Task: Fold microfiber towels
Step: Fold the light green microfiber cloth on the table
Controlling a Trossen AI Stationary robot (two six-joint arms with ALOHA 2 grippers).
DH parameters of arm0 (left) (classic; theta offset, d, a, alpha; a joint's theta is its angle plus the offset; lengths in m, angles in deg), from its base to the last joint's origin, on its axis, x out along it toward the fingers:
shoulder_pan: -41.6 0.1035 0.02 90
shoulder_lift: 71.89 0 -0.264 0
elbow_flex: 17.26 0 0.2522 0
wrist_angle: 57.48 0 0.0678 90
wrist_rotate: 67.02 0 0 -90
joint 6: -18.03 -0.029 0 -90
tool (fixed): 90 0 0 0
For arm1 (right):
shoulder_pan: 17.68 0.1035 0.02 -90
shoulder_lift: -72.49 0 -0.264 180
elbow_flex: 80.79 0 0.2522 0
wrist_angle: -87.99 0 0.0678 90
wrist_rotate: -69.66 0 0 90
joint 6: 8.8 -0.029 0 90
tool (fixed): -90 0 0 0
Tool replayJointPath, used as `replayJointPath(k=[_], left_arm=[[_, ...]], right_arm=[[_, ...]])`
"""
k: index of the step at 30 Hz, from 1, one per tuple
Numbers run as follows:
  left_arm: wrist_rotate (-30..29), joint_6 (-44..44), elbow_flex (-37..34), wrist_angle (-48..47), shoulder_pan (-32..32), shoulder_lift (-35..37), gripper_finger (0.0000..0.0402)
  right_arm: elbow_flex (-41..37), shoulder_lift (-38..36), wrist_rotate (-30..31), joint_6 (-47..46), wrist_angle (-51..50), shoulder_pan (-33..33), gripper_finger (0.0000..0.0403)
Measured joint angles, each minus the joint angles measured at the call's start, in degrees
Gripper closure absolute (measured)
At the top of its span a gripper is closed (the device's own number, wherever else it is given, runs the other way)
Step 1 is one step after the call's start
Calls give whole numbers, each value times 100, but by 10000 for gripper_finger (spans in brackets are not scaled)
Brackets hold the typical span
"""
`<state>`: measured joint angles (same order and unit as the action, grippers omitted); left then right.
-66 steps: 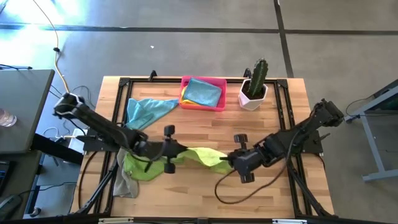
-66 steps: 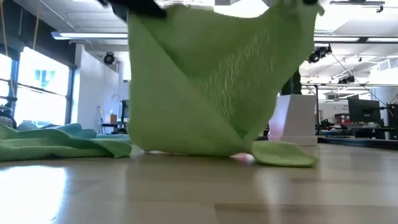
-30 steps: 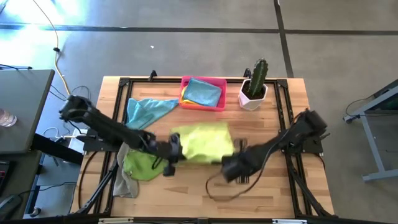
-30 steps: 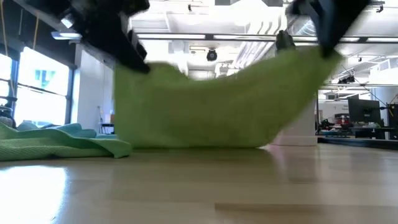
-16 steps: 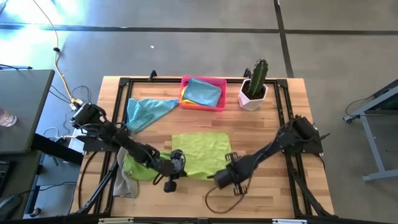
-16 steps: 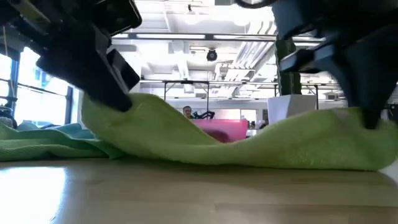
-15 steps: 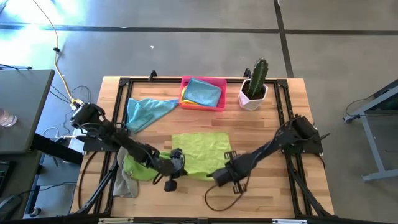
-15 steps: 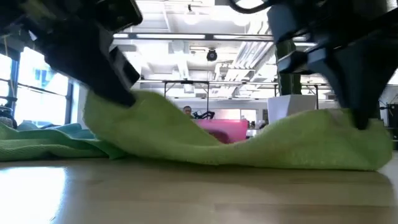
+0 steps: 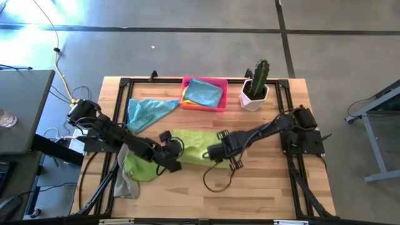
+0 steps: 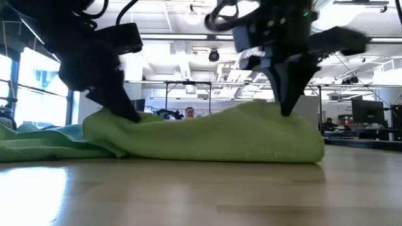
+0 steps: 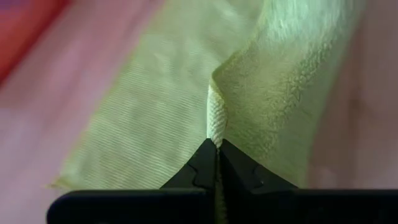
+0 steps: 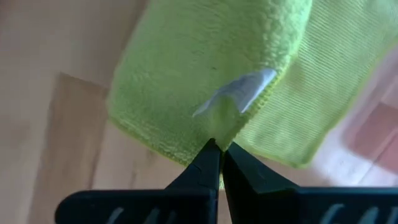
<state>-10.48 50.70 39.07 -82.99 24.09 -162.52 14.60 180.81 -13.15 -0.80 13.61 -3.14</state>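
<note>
Now folded green towel (image 9: 192, 150) lies lengthwise left-to-right

We see a lime green towel (image 9: 194, 152) with a fine ribbed weave and a small white tag (image 12: 239, 92), a light blue towel (image 9: 147, 110), a pink tray (image 9: 205, 94), a green cactus (image 9: 259, 75) in a white pot (image 9: 253, 100), on a pale wood-grain desk (image 9: 262, 187).
</note>
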Motion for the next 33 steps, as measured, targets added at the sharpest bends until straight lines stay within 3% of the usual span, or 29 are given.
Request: replayJointPath(k=[5, 19, 33], left_arm=[[-595, -212, 0, 55, 140, 0, 399], [-583, -407, 2, -24, 747, -50, 399], [-277, -542, 2, -17, 1039, -50, 393]], right_arm=[[0, 21, -257, 266, 16, -458, 403], [0, 22, -704, 386, 28, -1359, 403], [0, 24, -788, 237, 58, -1573, 402]])
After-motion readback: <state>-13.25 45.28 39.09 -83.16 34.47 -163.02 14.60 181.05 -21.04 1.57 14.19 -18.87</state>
